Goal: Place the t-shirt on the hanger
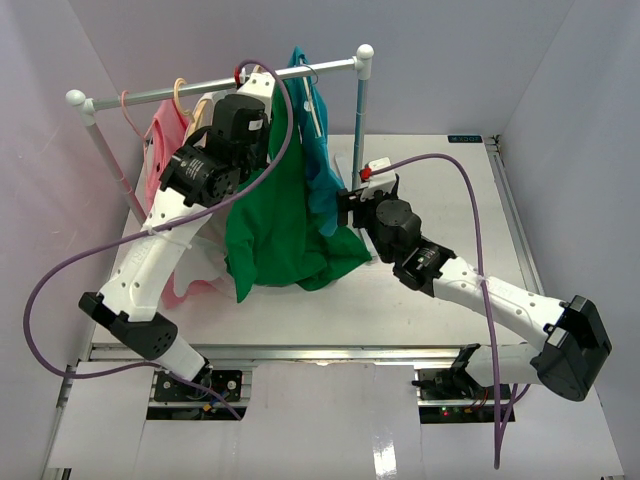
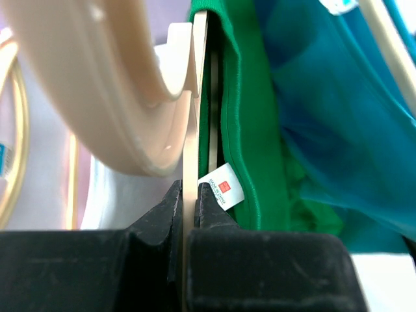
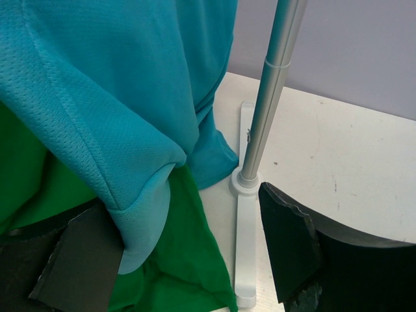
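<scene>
Left gripper (image 2: 190, 195) clenched on the thin flat edge of the hanger (image 2: 130, 117) - rounded beige hook curving up at left. The t-shirt (image 2: 250, 130) has its green collar just right of that edge, white label (image 2: 223, 188) by the fingers. It hangs below the rack rail (image 1: 220, 80), hem bunched on the table (image 1: 440, 200), pink garment (image 1: 165, 130) to its left, teal-blue shirt (image 3: 117, 97) to its right. Right gripper (image 3: 185, 250) released - jaws wide, teal sleeve and green hem between them, rack post (image 3: 273, 97) just beyond.

Teal-blue mesh t-shirt sleeve (image 3: 140, 195) hung btwn right gripper (image 3: 185, 253) fingers; grey metal rack post (image 3: 266, 97) stood close ahead. White table (image 3: 351, 162) beyond post lay open.
</scene>
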### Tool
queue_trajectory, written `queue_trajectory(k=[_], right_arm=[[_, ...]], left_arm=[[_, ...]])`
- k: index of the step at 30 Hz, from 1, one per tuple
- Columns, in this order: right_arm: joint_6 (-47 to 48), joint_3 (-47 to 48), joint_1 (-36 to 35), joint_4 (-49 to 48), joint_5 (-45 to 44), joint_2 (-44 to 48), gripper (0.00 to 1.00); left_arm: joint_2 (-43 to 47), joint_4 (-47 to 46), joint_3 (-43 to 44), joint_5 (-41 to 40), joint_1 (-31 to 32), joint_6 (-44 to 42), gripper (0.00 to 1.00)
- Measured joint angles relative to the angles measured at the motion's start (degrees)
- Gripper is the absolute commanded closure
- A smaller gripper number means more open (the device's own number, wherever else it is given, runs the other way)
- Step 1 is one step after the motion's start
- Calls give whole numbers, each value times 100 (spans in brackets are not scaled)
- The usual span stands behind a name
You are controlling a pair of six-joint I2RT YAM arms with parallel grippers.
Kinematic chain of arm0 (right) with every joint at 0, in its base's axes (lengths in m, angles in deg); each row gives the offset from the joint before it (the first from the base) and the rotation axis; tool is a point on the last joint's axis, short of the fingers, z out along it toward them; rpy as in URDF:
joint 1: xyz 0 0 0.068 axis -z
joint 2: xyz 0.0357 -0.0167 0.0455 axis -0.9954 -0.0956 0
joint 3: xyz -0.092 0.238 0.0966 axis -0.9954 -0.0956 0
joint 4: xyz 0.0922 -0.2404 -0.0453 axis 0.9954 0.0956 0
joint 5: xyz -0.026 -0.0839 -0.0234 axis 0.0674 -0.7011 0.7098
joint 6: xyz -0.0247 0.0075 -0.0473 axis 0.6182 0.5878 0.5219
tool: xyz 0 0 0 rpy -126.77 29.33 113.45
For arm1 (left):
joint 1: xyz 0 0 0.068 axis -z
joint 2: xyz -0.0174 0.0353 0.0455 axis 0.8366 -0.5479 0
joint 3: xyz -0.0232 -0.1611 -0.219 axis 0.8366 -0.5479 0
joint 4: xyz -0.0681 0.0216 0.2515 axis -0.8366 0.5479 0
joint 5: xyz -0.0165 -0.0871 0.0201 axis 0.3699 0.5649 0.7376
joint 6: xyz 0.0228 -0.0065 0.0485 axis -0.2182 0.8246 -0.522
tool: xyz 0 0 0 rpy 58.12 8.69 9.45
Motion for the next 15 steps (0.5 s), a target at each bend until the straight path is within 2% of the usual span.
queue_trajectory(k=[12, 14, 15], right_arm=[[-108, -17, 4, 16, 179, 47, 19], [-119, -17, 6, 18, 184, 47, 19], [-123, -17, 7, 17, 187, 47, 19]], left_arm=[[-394, -542, 0, 466, -927, -215, 100], [-431, -598, -27, 600, -980, -223, 96], [-433, -654, -77, 691, -991, -228, 88]])
